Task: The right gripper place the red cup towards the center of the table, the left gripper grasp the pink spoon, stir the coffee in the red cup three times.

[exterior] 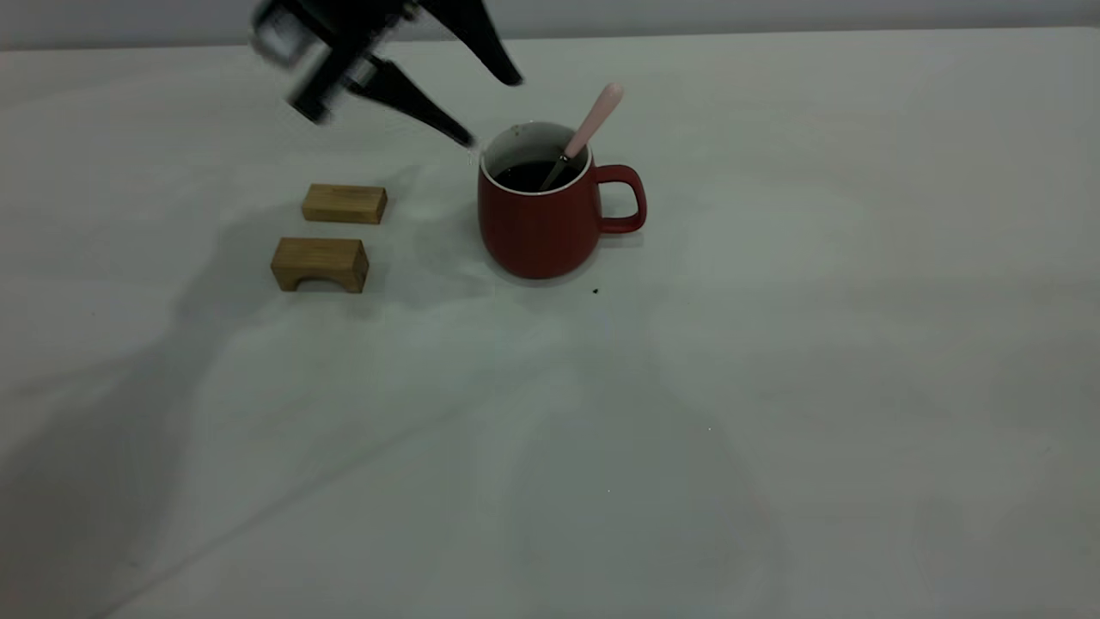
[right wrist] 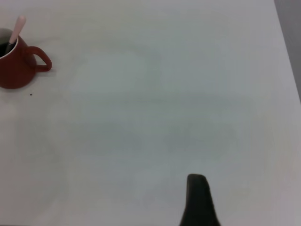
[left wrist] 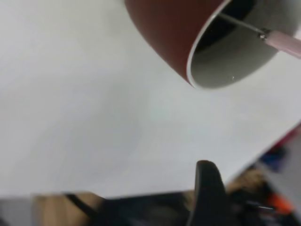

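Note:
The red cup [exterior: 537, 223] stands upright on the table [exterior: 773, 387], a little left of the middle, with its handle pointing right. Dark coffee [exterior: 533, 174] fills it. The pink spoon [exterior: 593, 120] leans in the cup with its bowl in the coffee and its handle sticking up to the right, and nothing holds it. My left gripper [exterior: 491, 110] hangs open and empty just up and left of the cup's rim, apart from the spoon. In the left wrist view the cup [left wrist: 169, 28] and spoon [left wrist: 284, 42] lie close. My right gripper [right wrist: 197, 202] is far from the cup [right wrist: 16, 66].
Two tan wooden blocks lie left of the cup: a flat one [exterior: 344, 204] and an arched one [exterior: 320, 264] nearer the front. A tiny dark speck [exterior: 595, 291] sits by the cup's base. The left arm's shadow falls across the front left.

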`<state>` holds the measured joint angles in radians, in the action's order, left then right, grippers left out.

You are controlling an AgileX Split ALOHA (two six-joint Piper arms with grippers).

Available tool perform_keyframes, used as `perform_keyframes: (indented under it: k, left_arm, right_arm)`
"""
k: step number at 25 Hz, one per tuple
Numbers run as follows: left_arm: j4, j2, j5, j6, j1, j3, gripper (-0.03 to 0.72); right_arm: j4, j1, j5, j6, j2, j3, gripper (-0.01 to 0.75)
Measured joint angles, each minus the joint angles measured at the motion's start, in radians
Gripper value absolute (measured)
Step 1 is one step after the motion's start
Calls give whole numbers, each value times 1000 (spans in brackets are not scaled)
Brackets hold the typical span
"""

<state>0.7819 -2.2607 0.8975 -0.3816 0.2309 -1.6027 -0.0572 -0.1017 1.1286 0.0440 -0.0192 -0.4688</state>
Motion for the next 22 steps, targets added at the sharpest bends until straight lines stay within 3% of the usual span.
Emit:
perform_keyframes:
  k: [5, 9, 13, 17, 22]
  left_arm:
    - [-175, 172, 13, 121, 4, 1, 531]
    - [-456, 365, 17, 343, 31, 4, 531]
    - [-728, 570, 95, 492, 98, 18, 531]
    - [-848, 797, 154, 438, 136, 109, 531]
    - [-919, 1144, 186, 301, 137, 367, 531]
  right_arm:
    - [0, 0, 0, 0, 0, 0, 585]
    - [0, 0, 0, 0, 0, 0, 585]
    - [0, 0, 0, 0, 0, 0, 585]
    - [0, 0, 0, 0, 0, 0, 585]
    - [0, 0, 0, 0, 0, 0, 585]
